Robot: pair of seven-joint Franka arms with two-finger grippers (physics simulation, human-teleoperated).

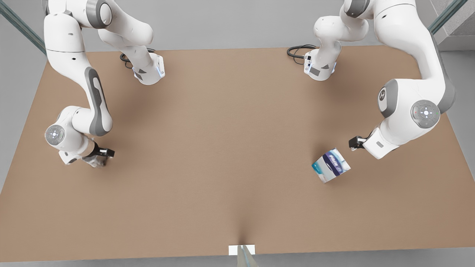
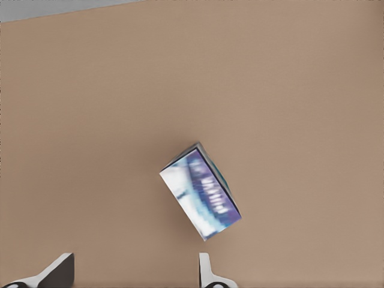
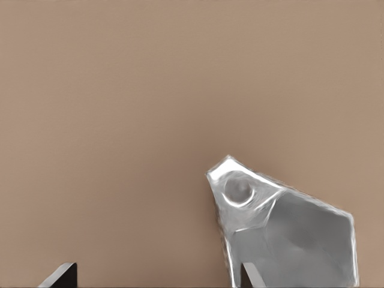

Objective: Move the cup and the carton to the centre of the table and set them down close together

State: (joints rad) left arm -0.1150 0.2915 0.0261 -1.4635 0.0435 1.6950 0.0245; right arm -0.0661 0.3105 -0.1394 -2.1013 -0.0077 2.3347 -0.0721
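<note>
Two Franka arms over a matte brown table (image 1: 230, 148), both objects lying well apart and far from its centre. The carton (image 1: 331, 165) — white with a navy band and teal patches — rests at the front view's right, skewed to the table edges; in the left wrist view it appears as a rotated box (image 2: 200, 191) beyond the fingertips. The left gripper (image 1: 357, 142) hangs just beside the carton at centre right of the front view, not touching it, its fingers (image 2: 57, 273) spread wide. The cup (image 1: 95, 160), transparent and glassy, sits at the front view's lower left, directly by the right gripper (image 1: 105, 152); in the right wrist view the cup (image 3: 288, 231) appears lying on its side, near one dark fingertip (image 3: 60, 276), the pair spread apart and closed on nothing. As a judgement: the carton should be light and stiff, with flat faces offering secure purchase — best taken across its two narrower opposite sides once the jaws are turned to match its skew. The cup is likely light, hard and slippery, prone to roll or squirt out; a grip across the tapered wall near mid-height looks soundest.
</note>
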